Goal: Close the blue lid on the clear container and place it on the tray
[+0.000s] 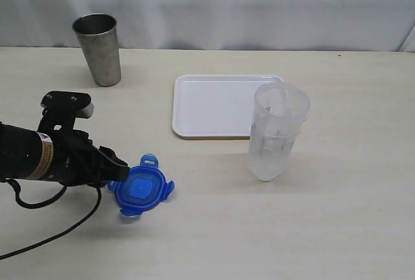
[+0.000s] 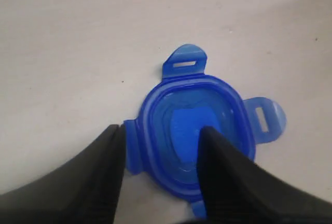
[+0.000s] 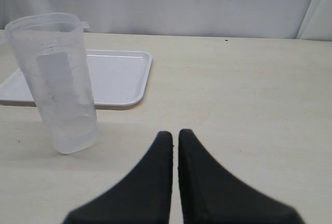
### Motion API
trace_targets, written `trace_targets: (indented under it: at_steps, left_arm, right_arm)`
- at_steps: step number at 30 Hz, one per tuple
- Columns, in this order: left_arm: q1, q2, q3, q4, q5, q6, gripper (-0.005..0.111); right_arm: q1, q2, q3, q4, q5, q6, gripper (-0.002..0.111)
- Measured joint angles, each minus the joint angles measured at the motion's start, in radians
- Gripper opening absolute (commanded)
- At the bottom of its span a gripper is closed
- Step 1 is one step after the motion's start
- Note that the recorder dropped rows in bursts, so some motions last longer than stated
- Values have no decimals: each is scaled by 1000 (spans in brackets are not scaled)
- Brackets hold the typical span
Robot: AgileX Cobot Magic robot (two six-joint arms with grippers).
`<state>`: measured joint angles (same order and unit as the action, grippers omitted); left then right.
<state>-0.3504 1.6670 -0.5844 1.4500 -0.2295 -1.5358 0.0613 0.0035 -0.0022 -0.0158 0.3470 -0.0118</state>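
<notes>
The blue lid (image 1: 141, 189) (image 2: 197, 130) lies flat on the table at the front left, with no label showing. My left gripper (image 1: 120, 176) (image 2: 162, 130) reaches in low from the left and is part open just above the lid. Its fingers are apart, touching neither the flaps nor the rim. The clear container (image 1: 277, 131) (image 3: 57, 79) stands upright and uncovered just in front of the white tray's (image 1: 207, 105) (image 3: 119, 73) right corner. My right gripper (image 3: 175, 133) is shut and empty above bare table, apart from the container, and it does not show in the exterior view.
A grey metal cup (image 1: 98, 48) stands at the back left. A black cable (image 1: 65, 228) trails from the left arm across the front left of the table. A white curtain closes off the far edge.
</notes>
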Motion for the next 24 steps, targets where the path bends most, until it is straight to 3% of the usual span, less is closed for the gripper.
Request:
trace_targets:
  at_steps: [13, 20, 24]
  left_arm:
    - [2, 106, -26, 14, 51, 46, 41]
    - [2, 106, -26, 18, 34, 54, 19]
    - [2, 108, -26, 18, 34, 60, 19]
  right_arm:
    - [0, 0, 0, 0, 0, 0, 4]
    - [0, 0, 0, 0, 0, 0, 4]
    - [0, 0, 0, 0, 0, 0, 4]
